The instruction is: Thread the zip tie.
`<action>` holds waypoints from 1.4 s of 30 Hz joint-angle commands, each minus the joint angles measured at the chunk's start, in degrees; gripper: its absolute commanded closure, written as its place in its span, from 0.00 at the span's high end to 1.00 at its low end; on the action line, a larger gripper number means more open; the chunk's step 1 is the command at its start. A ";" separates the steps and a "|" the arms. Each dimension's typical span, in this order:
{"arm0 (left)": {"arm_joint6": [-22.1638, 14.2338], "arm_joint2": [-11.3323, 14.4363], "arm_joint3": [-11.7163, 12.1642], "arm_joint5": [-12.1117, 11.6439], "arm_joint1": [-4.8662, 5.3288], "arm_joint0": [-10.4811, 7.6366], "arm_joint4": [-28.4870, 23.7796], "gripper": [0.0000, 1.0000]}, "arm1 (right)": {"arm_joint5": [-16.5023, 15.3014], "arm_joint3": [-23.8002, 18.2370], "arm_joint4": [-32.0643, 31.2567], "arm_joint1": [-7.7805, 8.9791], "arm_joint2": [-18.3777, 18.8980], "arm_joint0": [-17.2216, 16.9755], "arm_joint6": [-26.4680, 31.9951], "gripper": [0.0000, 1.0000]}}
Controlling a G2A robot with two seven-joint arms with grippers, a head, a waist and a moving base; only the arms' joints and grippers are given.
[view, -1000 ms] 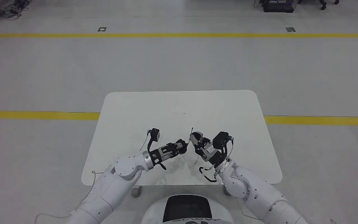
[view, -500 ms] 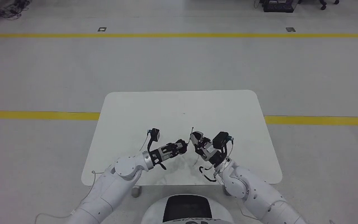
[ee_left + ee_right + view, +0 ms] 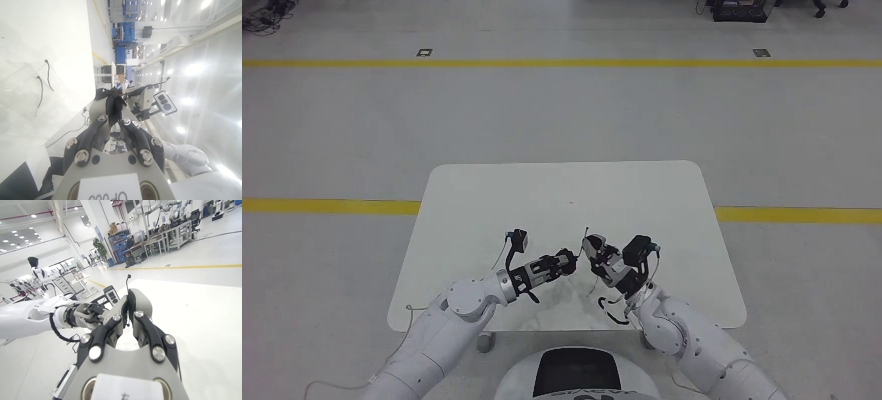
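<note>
Over the near half of the surface (image 3: 562, 190), midway between its side edges, pinching the zip tie (image 3: 127, 283) upright in the right claw (image 3: 128, 296), head uppermost, probably to offer its slot, with the left claw (image 3: 113, 93) pressed together just beside, perhaps on the tail for feeding through.

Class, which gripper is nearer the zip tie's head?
Right. The right gripper clamps the zip tie below its head; the left gripper sits beside the right one, farther off.

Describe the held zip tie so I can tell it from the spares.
Over the white table, the right gripper holds a black zip tie in shut jaws. It stands upright, head on top; the two spares lie flat in a clear tray.
</note>
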 commanded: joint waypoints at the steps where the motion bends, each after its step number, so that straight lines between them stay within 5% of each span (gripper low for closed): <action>1: 0.00 0.00 0.00 0.00 0.00 0.00 0.00 0.00 | -0.16 -0.04 -0.06 -0.08 0.24 -0.15 0.05 0.00; 42: 0.00 0.00 0.00 0.00 0.00 0.00 0.00 0.00 | -0.68 -0.01 -2.38 -1.64 1.68 -0.81 2.38 0.00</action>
